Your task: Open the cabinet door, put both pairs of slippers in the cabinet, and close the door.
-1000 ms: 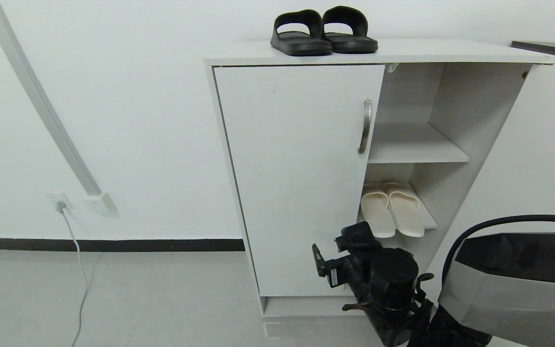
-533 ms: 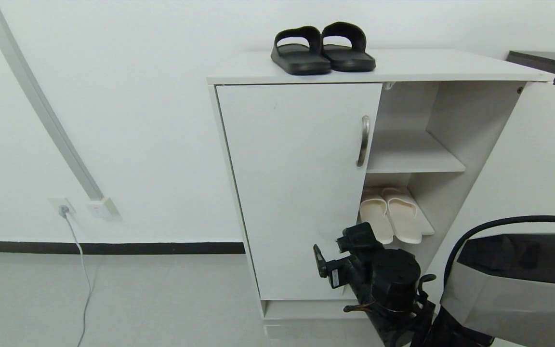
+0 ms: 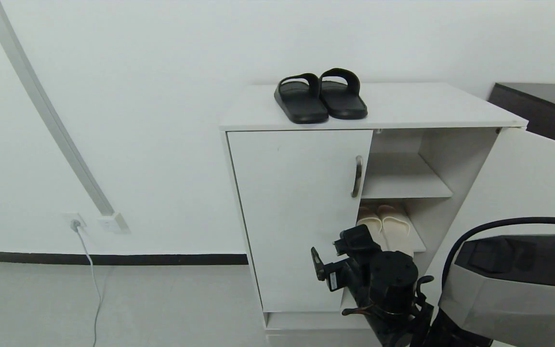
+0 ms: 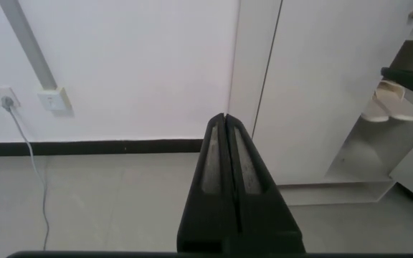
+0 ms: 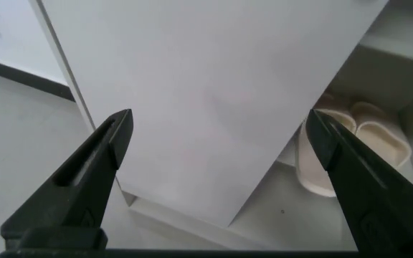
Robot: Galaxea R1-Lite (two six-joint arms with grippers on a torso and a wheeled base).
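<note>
before right fingers (image 5: 84,179), closed left door (image 5: 214,86)

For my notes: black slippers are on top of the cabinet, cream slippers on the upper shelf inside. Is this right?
Not quite. The head view shows the cream slippers on the shelf below the upper shelf; the black slippers are on top of the cabinet.

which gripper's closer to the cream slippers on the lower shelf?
Right. The right gripper is open and sits close in front of the cream slippers. The left gripper is shut, farther back and off to the left side of the cabinet.
</note>
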